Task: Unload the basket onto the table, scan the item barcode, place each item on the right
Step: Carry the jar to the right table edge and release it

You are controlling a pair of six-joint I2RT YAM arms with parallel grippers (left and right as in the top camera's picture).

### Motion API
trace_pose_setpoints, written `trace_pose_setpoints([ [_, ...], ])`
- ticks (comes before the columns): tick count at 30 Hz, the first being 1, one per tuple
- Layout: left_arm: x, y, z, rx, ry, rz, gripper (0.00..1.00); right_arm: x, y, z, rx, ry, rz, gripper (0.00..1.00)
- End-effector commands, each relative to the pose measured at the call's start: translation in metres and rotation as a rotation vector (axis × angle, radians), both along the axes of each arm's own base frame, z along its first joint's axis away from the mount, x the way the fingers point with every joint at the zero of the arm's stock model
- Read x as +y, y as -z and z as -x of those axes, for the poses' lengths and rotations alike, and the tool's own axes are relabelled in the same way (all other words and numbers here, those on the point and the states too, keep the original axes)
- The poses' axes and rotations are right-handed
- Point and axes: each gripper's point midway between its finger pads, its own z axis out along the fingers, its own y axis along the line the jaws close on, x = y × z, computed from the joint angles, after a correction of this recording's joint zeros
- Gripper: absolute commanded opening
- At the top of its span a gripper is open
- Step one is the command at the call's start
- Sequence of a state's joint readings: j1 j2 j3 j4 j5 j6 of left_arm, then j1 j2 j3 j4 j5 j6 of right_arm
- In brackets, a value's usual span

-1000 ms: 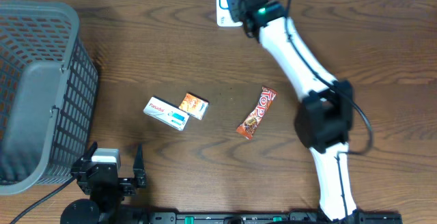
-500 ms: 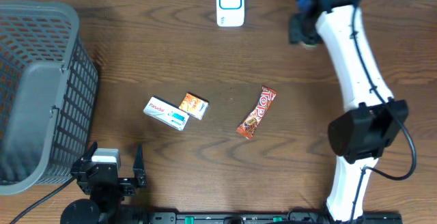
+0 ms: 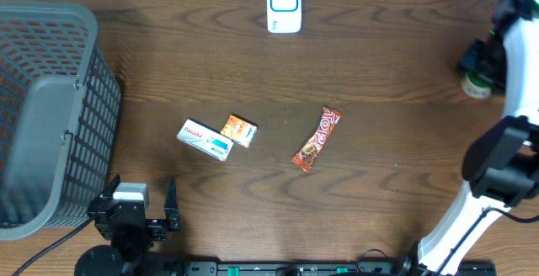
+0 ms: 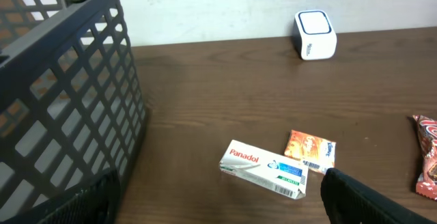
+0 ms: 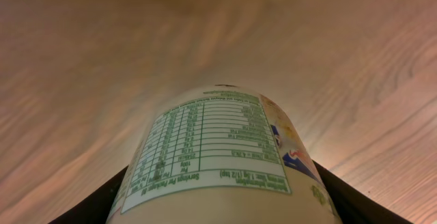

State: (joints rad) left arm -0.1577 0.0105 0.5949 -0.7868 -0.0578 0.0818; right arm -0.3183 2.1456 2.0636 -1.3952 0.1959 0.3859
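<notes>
The item, a cream bottle (image 5: 222, 149) with a green nutrition label, fills the right wrist view. My right gripper (image 5: 218, 214) is shut on it, with a dark finger on each side. From overhead the bottle (image 3: 477, 82) hangs at the table's far right edge under the right gripper (image 3: 483, 61). No barcode shows on its visible face. The white scanner (image 3: 284, 4) stands at the back centre, far to the left of the bottle, and also shows as the scanner (image 4: 315, 35) in the left wrist view. My left gripper (image 3: 140, 213) rests open and holds nothing at the front left.
A Panadol box (image 3: 205, 139), a small orange box (image 3: 239, 130) and a red candy bar (image 3: 317, 138) lie mid-table. A grey mesh basket (image 3: 50, 116) fills the left side. The left wrist view shows the Panadol box (image 4: 265, 169) close ahead.
My right arm has swung from over the scanner at the back centre to the far right edge, carrying the bottle. The left arm has not moved.
</notes>
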Motion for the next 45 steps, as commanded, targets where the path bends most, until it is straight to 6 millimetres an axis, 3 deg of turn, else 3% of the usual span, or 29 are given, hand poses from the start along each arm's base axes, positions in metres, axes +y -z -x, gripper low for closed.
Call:
trace_pose_setpoints([
  [1, 0.000, 0.000, 0.000, -0.006, -0.003, 0.003, 0.93, -0.023, 0.027, 0.020, 0.019, 0.103, -0.061, 0.62],
  [7, 0.000, 0.000, 0.000, -0.006, -0.003, 0.003, 0.93, -0.049, 0.068, 0.048, 0.033, 0.213, -0.123, 0.61],
  [11, 0.000, 0.000, 0.000, -0.006, -0.003, 0.003, 0.93, -0.061, 0.083, 0.060, 0.036, 0.256, -0.133, 0.62],
  [19, 0.000, 0.000, 0.000, -0.006, -0.003, 0.003, 0.93, -0.073, 0.091, 0.069, 0.031, 0.291, -0.129, 0.66],
  [23, 0.000, 0.000, 0.000, -0.006, -0.003, 0.003, 0.93, -0.078, 0.091, 0.069, 0.019, 0.298, -0.119, 0.74],
  [30, 0.000, 0.000, 0.000, -0.006, -0.003, 0.003, 0.93, -0.084, 0.091, 0.067, 0.000, 0.306, -0.109, 0.76],
  [32, 0.000, 0.000, 0.000, -0.006, -0.003, 0.003, 0.93, -0.084, 0.091, 0.066, -0.004, 0.306, -0.110, 0.88],
  [33, 0.000, 0.000, 0.000, -0.006, -0.003, 0.003, 0.93, -0.084, 0.091, 0.065, -0.009, 0.306, -0.115, 0.97],
  [34, 0.000, 0.000, 0.000, -0.006, -0.003, 0.003, 0.93, -0.082, 0.090, 0.063, -0.017, 0.304, -0.127, 0.99],
  [38, 0.000, 0.000, 0.000, -0.006, -0.003, 0.003, 0.93, -0.074, 0.080, 0.057, -0.041, 0.300, -0.180, 0.99],
  [45, 0.000, 0.000, 0.000, -0.006, -0.003, 0.003, 0.93, -0.072, 0.023, 0.058, -0.091, 0.322, -0.160, 0.99],
])
